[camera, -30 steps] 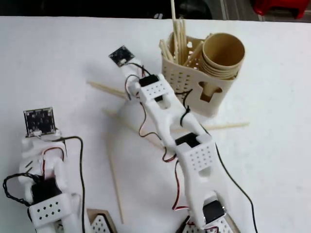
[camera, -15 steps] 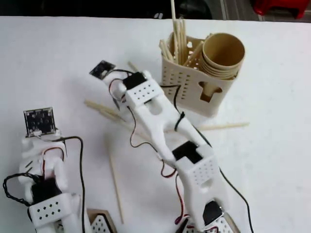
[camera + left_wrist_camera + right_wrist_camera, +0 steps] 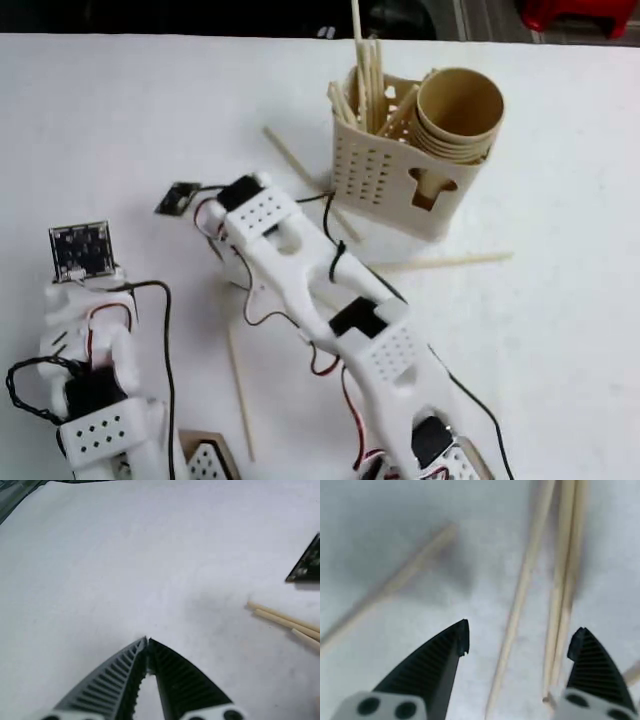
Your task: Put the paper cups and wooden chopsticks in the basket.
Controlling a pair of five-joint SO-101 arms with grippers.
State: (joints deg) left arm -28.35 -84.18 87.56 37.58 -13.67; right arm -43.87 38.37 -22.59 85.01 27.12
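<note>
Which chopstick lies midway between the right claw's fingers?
The single chopstick running through the middle of the open right claw; the close pair lies off to one side, the slanted one outside.

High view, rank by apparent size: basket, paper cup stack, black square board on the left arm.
1. basket
2. paper cup stack, its lower part hidden inside the basket
3. black square board, clearly smallest, even though it likely sits nearer the camera

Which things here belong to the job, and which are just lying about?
Job: basket; paper cups stacked inside it; wooden chopsticks standing in it; loose chopsticks on the table; right gripper, open over some.
Lying about: red object beyond the table.
</note>
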